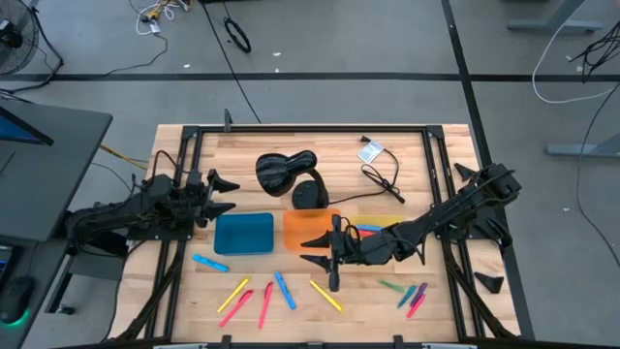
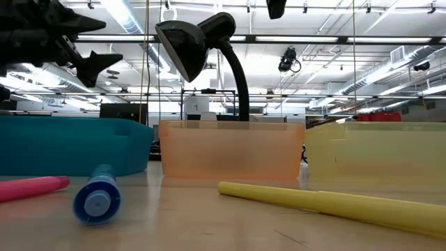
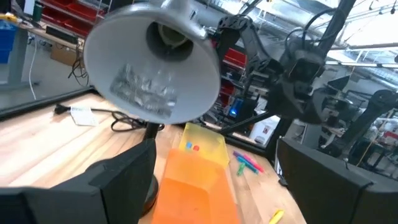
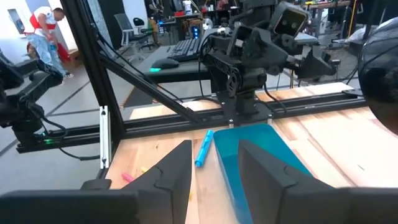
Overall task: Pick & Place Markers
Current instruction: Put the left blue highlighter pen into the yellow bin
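right gripper open and empty, markers loose on the table

right gripper (image 1: 329,254) hangs by the near edge of the orange tray (image 1: 308,229), fingers spread, nothing between them. left gripper (image 1: 219,194) waits by the far corner of the blue tray (image 1: 244,235), fingers apart, empty.

markers lie loose on the bare wood near the front edge: a blue marker (image 1: 209,263) left of the rest, a yellow marker (image 1: 325,296) just below your right gripper, a pink marker (image 1: 265,303) and another blue one between those, a green-pink cluster (image 1: 407,293) to the right. two more already sit in the yellow tray (image 1: 386,225).

risks, as i read it: round markers roll, so an off-centre pinch could kick one away. descend carelessly and a finger could clip the orange tray's wall. the lamp (image 1: 289,176) and its cable (image 1: 383,181) stand close behind, so a wide swing could snag them.
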Available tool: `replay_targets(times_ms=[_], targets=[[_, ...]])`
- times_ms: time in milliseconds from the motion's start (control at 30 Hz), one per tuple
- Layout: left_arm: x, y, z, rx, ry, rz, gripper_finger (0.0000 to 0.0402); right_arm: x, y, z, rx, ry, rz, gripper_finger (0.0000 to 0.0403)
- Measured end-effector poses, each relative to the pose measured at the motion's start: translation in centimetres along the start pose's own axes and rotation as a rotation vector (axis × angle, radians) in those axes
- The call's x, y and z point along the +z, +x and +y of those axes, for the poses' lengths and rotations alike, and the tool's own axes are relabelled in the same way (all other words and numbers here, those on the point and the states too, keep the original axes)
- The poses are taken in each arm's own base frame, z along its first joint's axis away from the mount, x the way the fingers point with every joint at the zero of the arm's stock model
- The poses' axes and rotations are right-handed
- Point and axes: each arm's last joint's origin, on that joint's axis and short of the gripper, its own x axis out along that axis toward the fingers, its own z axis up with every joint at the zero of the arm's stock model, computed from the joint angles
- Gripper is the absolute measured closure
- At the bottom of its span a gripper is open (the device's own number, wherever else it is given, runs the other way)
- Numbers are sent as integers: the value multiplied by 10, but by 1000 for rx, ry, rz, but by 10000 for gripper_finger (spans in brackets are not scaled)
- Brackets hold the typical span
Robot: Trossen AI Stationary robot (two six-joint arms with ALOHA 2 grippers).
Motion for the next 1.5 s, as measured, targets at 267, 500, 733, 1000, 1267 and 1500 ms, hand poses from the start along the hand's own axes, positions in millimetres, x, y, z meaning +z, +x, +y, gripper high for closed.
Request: replay_targets(times_ms=[267,500,733,1000,1267,1500], targets=[[26,-14,-13,81,24,174,60,-1,0,0,-1,-11,6,273],[44,-17,-24,61,-56,233,60,-1,0,0,-2,-15,12,273],[58,-4,-34,49,-104,427,66,-1,0,0,-1,-28,13,273],[74,17,-49,102,-49,701,128,-5,-2,4,8,-59,37,273],[71,38,-64,128,-26,926,178,-7,-3,4,7,-71,61,273],[70,53,-88,116,-43,1105,179,-8,-4,5,9,-73,68,273]])
